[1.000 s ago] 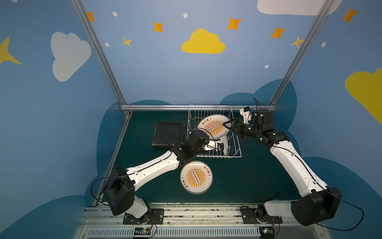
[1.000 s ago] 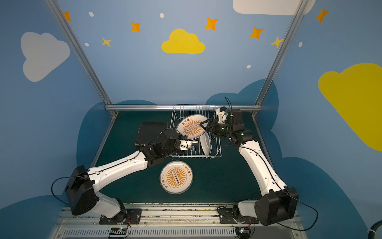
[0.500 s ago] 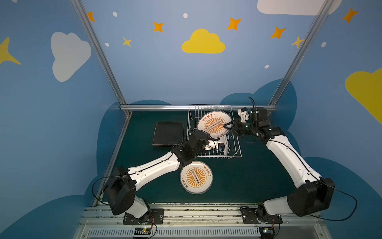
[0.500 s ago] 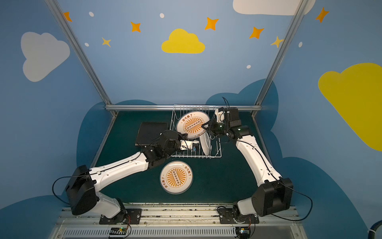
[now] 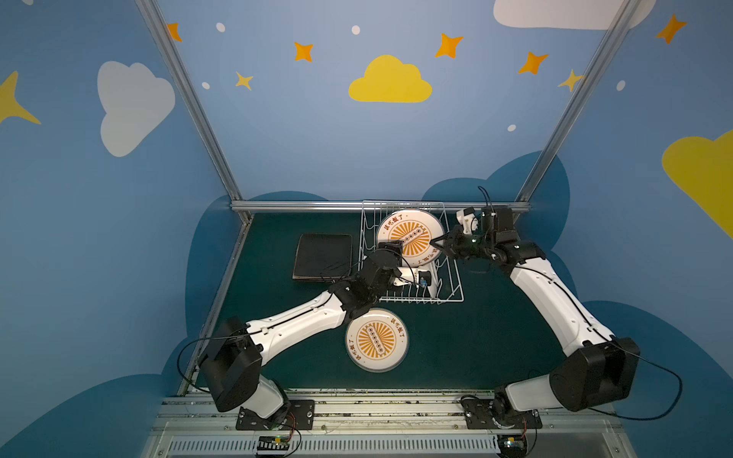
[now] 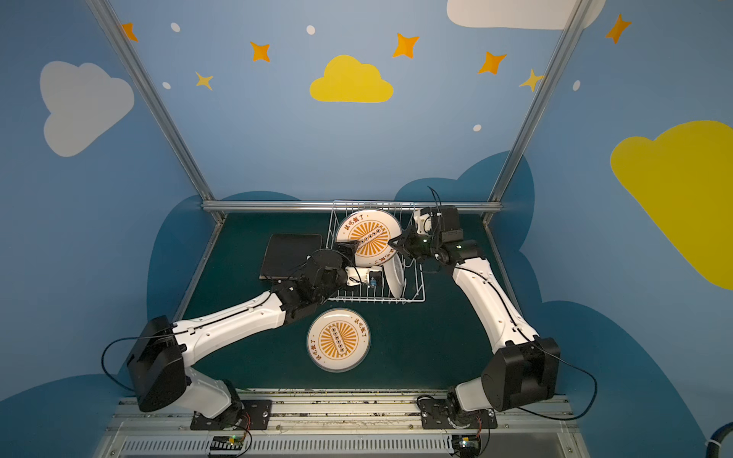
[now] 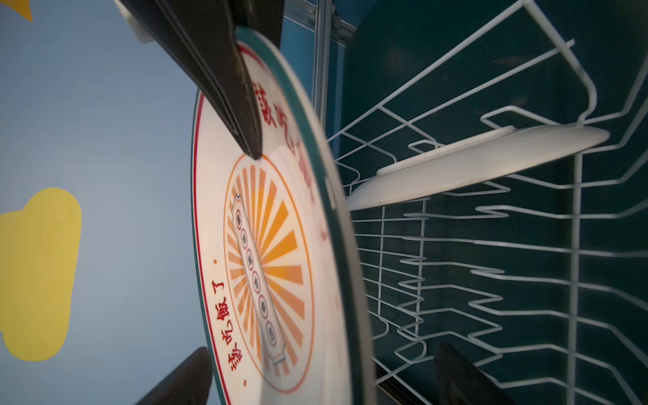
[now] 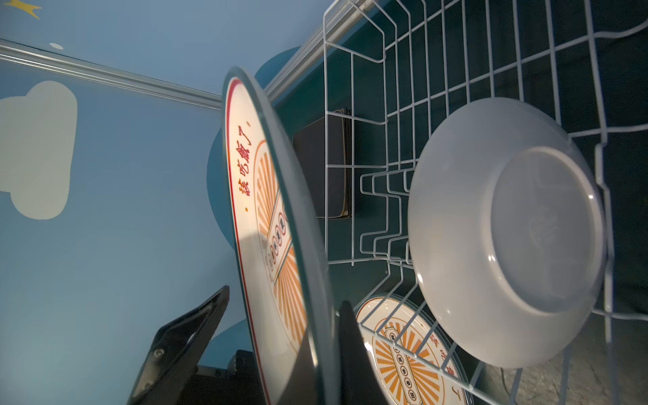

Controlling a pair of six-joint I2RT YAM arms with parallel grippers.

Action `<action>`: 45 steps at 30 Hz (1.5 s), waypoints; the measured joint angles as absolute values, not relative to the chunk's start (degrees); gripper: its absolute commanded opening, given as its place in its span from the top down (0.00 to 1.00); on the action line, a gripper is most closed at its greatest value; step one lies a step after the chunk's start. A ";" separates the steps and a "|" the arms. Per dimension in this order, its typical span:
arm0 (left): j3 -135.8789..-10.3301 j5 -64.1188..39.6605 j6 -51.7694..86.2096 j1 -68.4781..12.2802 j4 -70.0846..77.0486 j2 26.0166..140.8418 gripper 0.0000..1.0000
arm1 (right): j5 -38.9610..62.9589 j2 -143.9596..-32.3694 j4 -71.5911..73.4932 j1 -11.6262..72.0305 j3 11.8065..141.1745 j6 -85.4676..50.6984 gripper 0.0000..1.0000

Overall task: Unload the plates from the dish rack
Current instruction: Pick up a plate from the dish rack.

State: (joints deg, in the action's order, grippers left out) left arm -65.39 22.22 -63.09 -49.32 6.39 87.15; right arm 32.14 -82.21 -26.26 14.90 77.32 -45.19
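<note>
1. over the far half of the dish rack [image 5: 452, 277], the right jaws are clamped on the rim of a round printed plate [image 5: 410, 238], at its edge nearest the rack's right wall; one finger [image 7: 235, 105] lies across the printed face.
2. the left jaws stand wide open at that plate's opposite edge, a finger [image 7: 182, 378] on each side, neither plainly touching.
3. the plate looks stiff, glazed, slick and breakable, so a one-edge pinch may let it swing; a hold deep across the rim seems safest.
4. a second white plate [image 8: 505, 231] stands on edge in the rack's near half, close to the held one's lower rim, which could clip it or the upright prongs.
5. a third round plate [image 5: 376, 341] lies flat on the desk [image 5: 496, 337] just in front of the rack; dark square plates [image 5: 323, 257] lie beside its left wall.
6. bare desk right of the rack offers the widest room; the left arm [image 5: 301, 321] crosses its front-left corner.
</note>
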 measured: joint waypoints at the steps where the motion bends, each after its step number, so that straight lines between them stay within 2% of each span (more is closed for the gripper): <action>1: -65.25 21.17 -60.93 -48.97 6.04 86.70 0.00 | 32.14 -81.91 -25.69 14.44 76.93 -45.19 1.00; 5: -63.46 13.47 -48.47 -44.49 4.03 81.03 0.00 | 31.59 -80.05 -24.53 12.97 75.44 -44.86 1.00; 12: -63.99 -5.80 -21.85 -29.39 2.98 70.96 0.00 | 29.74 -75.50 -21.45 11.29 72.27 -43.31 1.00; 21: -71.13 -30.33 7.27 -17.15 0.69 77.19 0.00 | 31.62 -74.85 -16.73 10.46 70.15 -39.81 1.00; 30: -80.44 -46.96 20.75 -17.15 -4.05 90.30 0.01 | 34.83 -73.34 -10.61 10.41 66.08 -36.01 1.00; 38: -84.53 -52.64 24.47 -20.27 -5.69 97.41 0.06 | 37.91 -73.08 -7.31 10.44 65.01 -33.12 1.00; 42: -86.17 -53.65 24.67 -22.26 -6.17 98.72 0.16 | 38.92 -73.08 -7.09 10.44 64.90 -32.40 1.00; 45: -86.61 -54.17 25.19 -23.14 -6.04 99.00 0.30 | 39.42 -73.08 -7.11 10.44 64.90 -32.21 1.00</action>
